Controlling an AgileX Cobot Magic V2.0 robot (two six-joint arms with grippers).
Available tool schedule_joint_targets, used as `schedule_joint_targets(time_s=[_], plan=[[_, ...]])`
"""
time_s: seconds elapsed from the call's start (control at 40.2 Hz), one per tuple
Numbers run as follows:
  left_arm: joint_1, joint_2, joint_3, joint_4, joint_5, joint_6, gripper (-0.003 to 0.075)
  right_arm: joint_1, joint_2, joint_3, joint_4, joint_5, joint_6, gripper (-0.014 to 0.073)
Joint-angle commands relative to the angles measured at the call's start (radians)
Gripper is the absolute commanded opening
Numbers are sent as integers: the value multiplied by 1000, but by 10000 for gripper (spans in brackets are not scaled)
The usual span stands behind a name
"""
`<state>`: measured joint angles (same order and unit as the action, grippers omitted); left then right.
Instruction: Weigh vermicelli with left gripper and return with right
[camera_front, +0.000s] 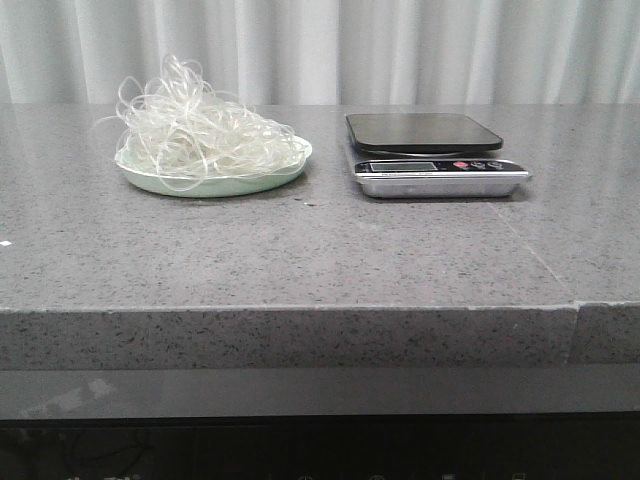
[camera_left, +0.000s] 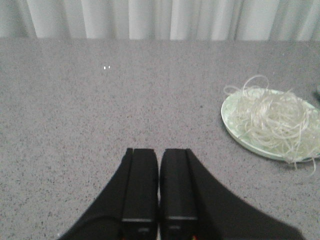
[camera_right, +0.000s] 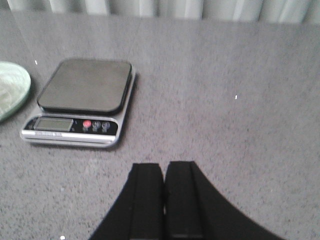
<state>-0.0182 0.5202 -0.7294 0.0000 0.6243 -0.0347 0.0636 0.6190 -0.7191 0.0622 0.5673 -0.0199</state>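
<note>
The vermicelli (camera_front: 195, 130), a fluffy nest of whitish looping strands, lies on a pale green plate (camera_front: 210, 185) at the left of the grey table. It also shows in the left wrist view (camera_left: 272, 120). A kitchen scale (camera_front: 430, 152) with a black platform and silver front stands to the right of the plate, its platform bare; it also shows in the right wrist view (camera_right: 82, 100). My left gripper (camera_left: 159, 152) is shut and empty, low over bare table, well apart from the plate. My right gripper (camera_right: 164, 167) is shut and empty, short of the scale. Neither gripper shows in the front view.
The grey speckled table (camera_front: 330, 250) has its front edge near me, with a seam at the right (camera_front: 577, 310). A pale curtain (camera_front: 320, 50) hangs behind the table. The plate's rim (camera_right: 10, 95) shows beside the scale in the right wrist view.
</note>
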Motion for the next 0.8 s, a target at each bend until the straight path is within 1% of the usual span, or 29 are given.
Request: schedule_joint_targets(time_s=[0.0,0.323,0.373,0.447,0.497,0.547,0.596,0.621,0.646,0.696,0.77], plan=[[-6,40,-25,-9,-51,-7,156,-4,47,-33,-8,-42,-7,164],[-6,96,-25,-9,-57,-7,156,-4,121,-33,-8,-38,-7,168],[-6,102,-25,-9,-57,-7,156,-4,121,-33,-8,-38,-7,190],[-6,106,-25,-9,-57,-7,158,-4,121,-33,-8,-39,-7,286],[-6,109,-25,-9,-57,-7,167,-4,121,-33,-8,-41,-7,372],[-6,109,-25,-9,-57,-7,198,-4,121,-33,-8,-43,-7,454],[-6,109,-25,-9,-57,-7,267,-4,121,-33,-8,-42,-7,519],[-6,109,-25,-9,-59,-7,288,-4,121,-33,-8,-38,-7,533],[-6,109,-25,-9,-59,-7,347,-4,121,-33,-8,-37,-7,545],[-6,109,-25,-9,-61,-7,429,-4,121,-33,-8,-37,-7,545],[-6,111,-25,-14,-61,-6,519,-4,121,-33,-8,-37,-7,540]])
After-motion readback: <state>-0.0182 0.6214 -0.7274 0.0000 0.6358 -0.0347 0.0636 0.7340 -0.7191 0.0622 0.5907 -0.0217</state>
